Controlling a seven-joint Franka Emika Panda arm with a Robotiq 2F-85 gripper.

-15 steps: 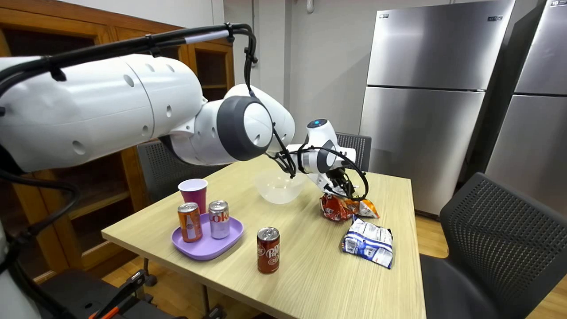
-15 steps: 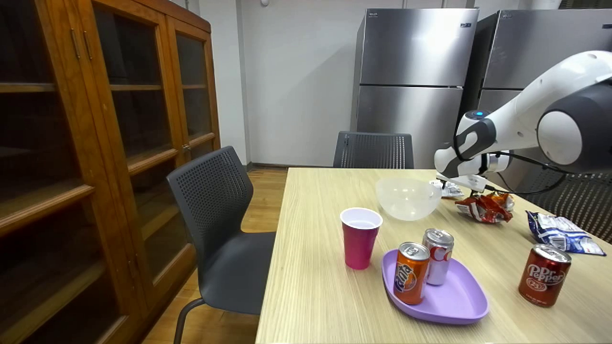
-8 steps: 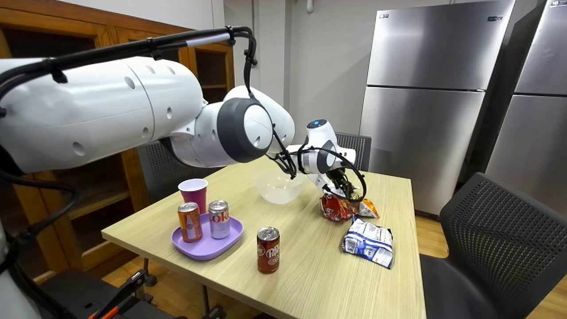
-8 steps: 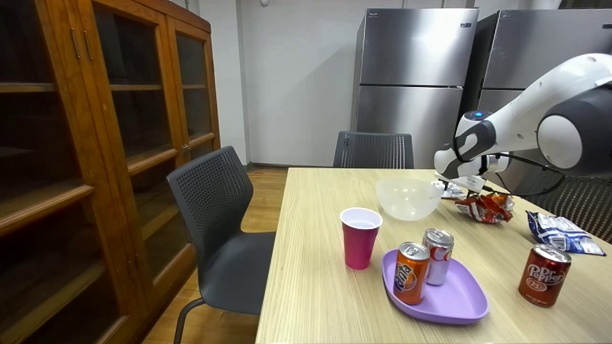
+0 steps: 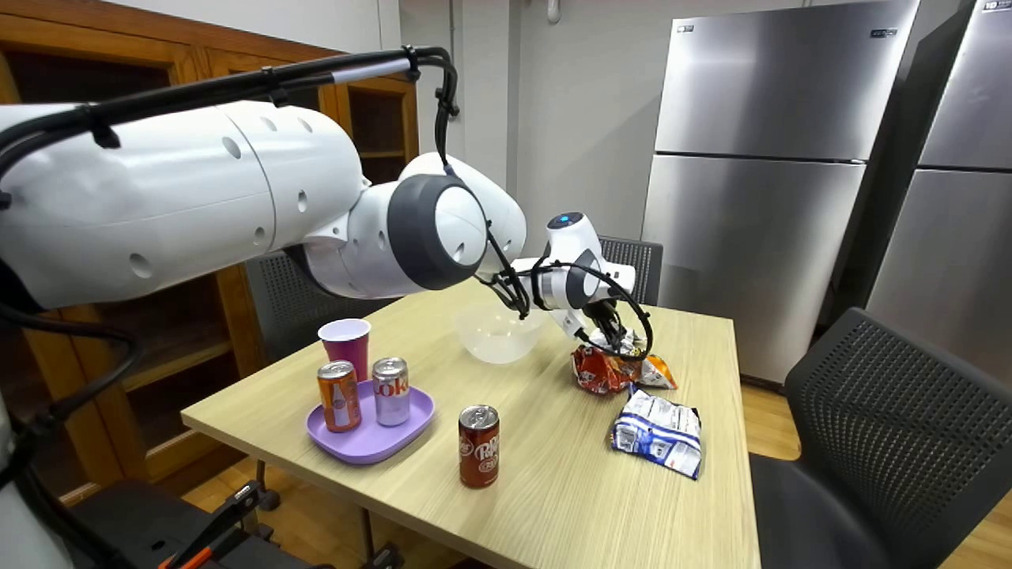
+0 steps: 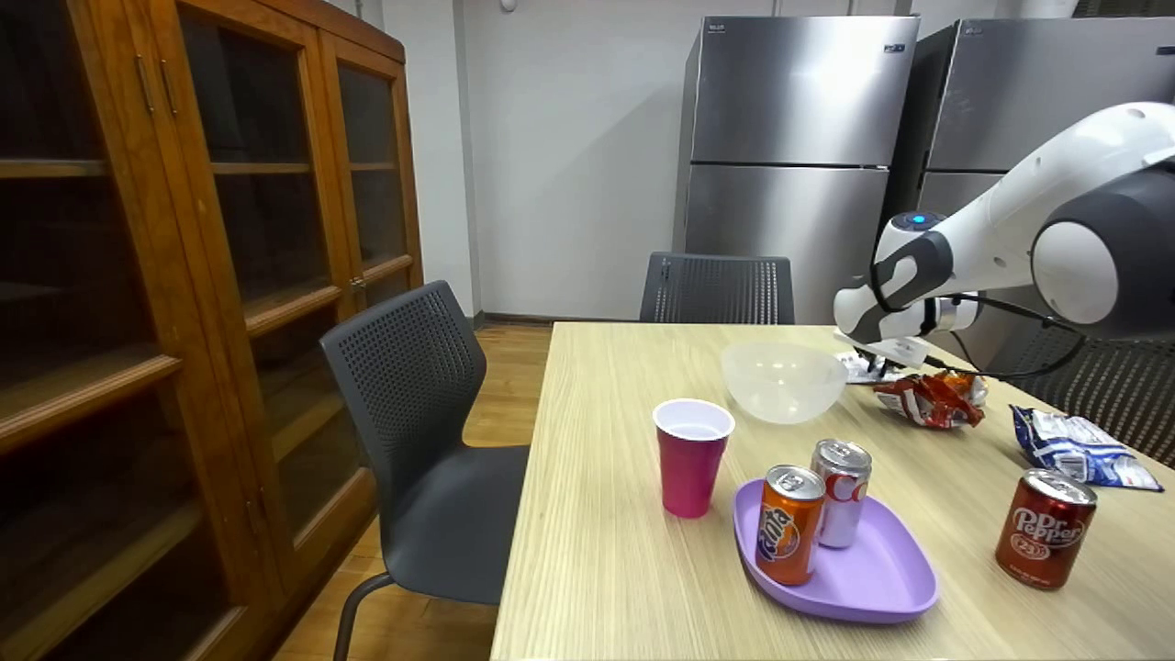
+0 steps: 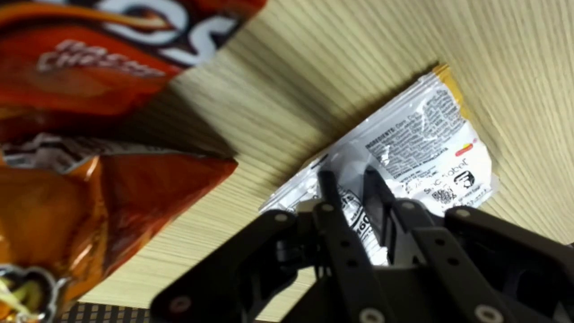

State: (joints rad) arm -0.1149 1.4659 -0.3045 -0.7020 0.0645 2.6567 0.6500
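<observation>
At lower centre of the wrist view, a black metal two-fingered pincer (image 7: 350, 177), with fingers close together, gripping a bunched fold of a white printed foil snack bag (image 7: 417, 148) with a yellow edge, lying at centre right on a pale wood-grain tabletop (image 7: 506, 67). White foil in the narrow gap; firmness of the hold not clear. At the left edge, near the white bag but apart, crumpled red and orange glossy packaging (image 7: 80, 89) lettered NACHO CHEESE; one bag or two, hard to tell. A little farther, right of centre in an exterior view, a round frosted translucent bowl (image 6: 785, 386). At the right edge there, a crumpled blue-and-white snack bag (image 6: 1083, 448). Farther, at lower right, an upright dark red metal Dr Pepper can (image 6: 1045, 528). Below the bowl, a tall magenta cup (image 6: 690, 468), white within; just beside, a shallow lavender tray (image 6: 886, 574) with an orange metal Fanta can (image 6: 788, 537) and a silver metal Coke can (image 6: 843, 500) inside. Farthest, at upper right, a stainless-steel refrigerator (image 6: 794, 119).
</observation>
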